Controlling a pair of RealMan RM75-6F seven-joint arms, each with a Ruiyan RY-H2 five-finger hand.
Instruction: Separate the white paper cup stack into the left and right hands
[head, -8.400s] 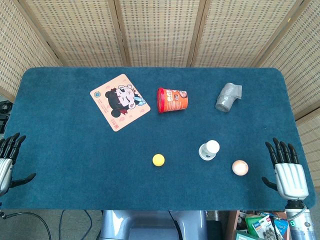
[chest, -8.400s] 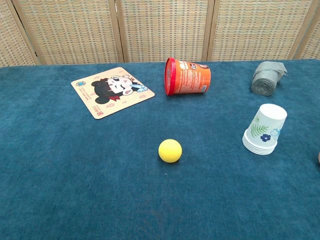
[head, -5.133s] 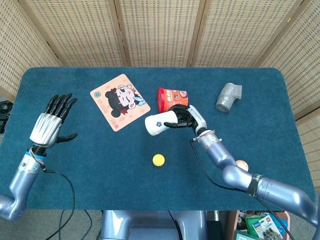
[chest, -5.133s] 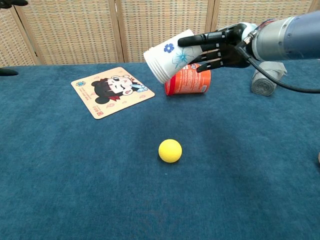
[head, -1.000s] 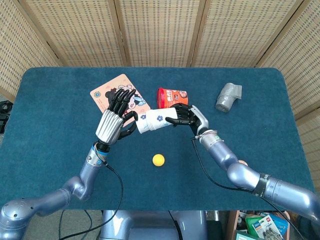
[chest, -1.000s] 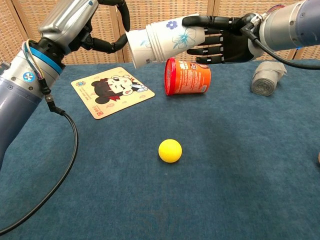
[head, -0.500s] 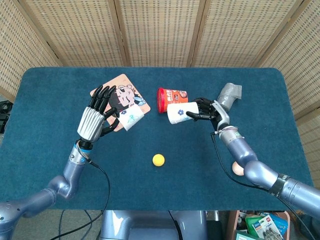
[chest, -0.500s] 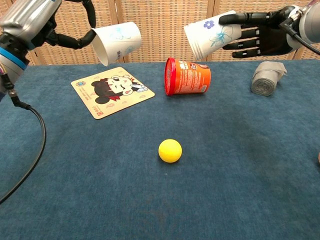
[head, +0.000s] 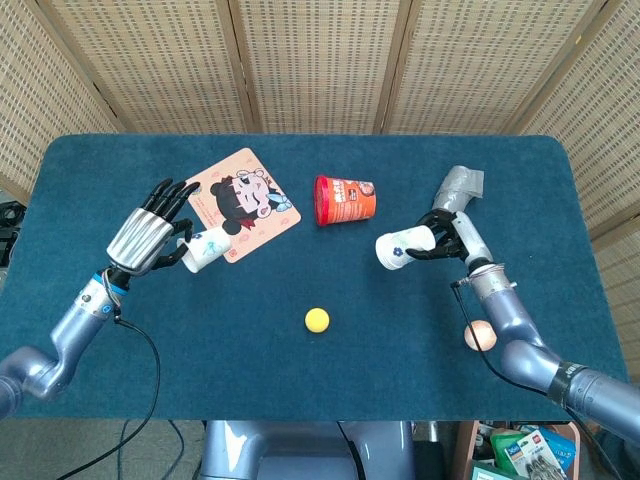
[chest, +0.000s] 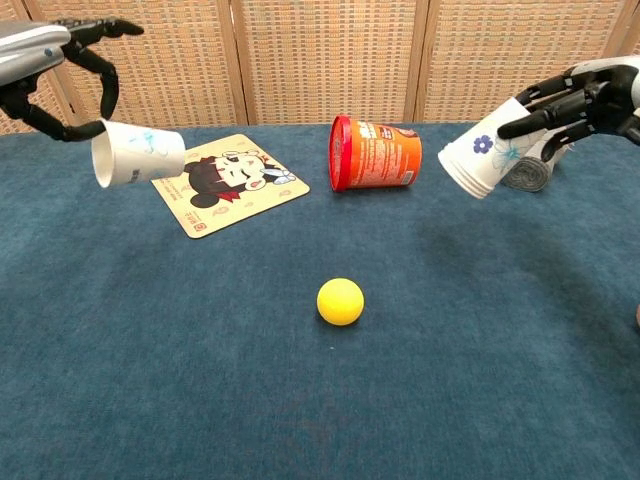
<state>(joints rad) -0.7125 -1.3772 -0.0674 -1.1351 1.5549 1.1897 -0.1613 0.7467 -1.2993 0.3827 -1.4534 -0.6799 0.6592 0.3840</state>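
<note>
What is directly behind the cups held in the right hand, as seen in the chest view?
Behind the cup stack in the right hand lies the grey roll. Only its coiled end and part of its side show; the rest is covered.

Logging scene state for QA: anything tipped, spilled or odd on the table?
The orange tub lies on its side mid-table, nothing visibly spilled. The grey roll lies on its side too. Both hands' cups are held tilted off the table.
</note>
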